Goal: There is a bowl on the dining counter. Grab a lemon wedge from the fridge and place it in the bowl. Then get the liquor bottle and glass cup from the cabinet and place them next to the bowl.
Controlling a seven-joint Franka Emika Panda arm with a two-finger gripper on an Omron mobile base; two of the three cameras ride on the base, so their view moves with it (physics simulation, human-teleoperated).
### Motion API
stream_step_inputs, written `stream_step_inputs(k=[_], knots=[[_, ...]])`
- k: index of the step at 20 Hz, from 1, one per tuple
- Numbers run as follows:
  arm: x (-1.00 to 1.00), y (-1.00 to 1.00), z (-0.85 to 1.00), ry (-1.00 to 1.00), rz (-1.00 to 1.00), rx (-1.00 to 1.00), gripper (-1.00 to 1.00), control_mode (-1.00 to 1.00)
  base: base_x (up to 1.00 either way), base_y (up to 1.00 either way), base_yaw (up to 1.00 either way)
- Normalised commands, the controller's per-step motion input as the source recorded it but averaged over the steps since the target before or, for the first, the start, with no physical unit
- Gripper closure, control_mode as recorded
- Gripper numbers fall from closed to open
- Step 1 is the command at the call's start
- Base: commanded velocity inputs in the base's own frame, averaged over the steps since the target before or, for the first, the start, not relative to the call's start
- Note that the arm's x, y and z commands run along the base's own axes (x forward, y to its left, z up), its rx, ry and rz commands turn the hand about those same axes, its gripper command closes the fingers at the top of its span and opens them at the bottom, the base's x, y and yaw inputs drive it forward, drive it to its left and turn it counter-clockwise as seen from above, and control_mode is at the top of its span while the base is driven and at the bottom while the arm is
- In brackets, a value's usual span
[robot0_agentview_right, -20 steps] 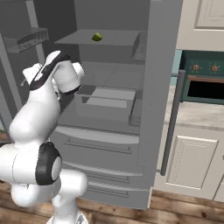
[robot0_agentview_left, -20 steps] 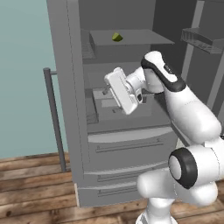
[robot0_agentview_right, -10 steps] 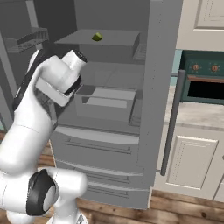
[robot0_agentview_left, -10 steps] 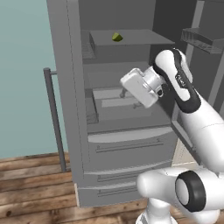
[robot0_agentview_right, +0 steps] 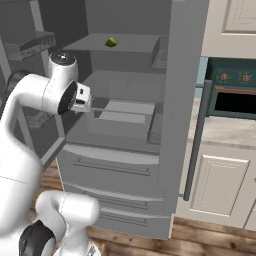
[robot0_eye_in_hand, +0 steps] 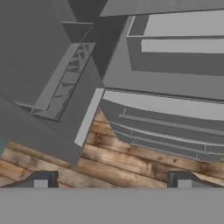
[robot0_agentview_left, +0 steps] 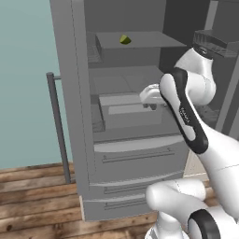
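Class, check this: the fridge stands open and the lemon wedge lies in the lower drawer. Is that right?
Not quite. The fridge does stand open, but the lemon wedge lies on the upper shelf, not in the lower drawer. The left base view shows it.

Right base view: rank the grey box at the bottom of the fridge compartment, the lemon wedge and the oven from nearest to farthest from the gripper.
From the gripper:
1. Grey box, just right of it at the bottom of the fridge compartment.
2. Lemon wedge, up on the top shelf.
3. Oven, far right, past the open door.
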Motion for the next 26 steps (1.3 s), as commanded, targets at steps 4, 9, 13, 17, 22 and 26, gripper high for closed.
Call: stream_step_inputs(k=[4,9,13,17,22,26], knots=[[-0.38,-0.81,-0.12,-0.41,-0.08,-0.2,-1.0,-1.0,0.0,0.0,0.0],[-0.48,-0.61,-0.12,-0.23,-0.13,-0.04,-1.0,-1.0,0.0,0.0,0.0],[-0.31,-0.24,0.0,-0.07,-0.2,0.0,-1.0,-1.0,0.0,0.0,0.0],[-0.07,0.0,0.0,-0.01,-0.14,-0.02,-1.0,-1.0,0.0,0.0,0.0],[-0.05,0.03,0.0,0.0,-0.05,-0.01,-1.0,-1.0,0.0,0.0,0.0],[-0.12,-0.01,0.0,0.0,0.0,0.02,-1.0,-1.0,0.0,0.0,0.0]])
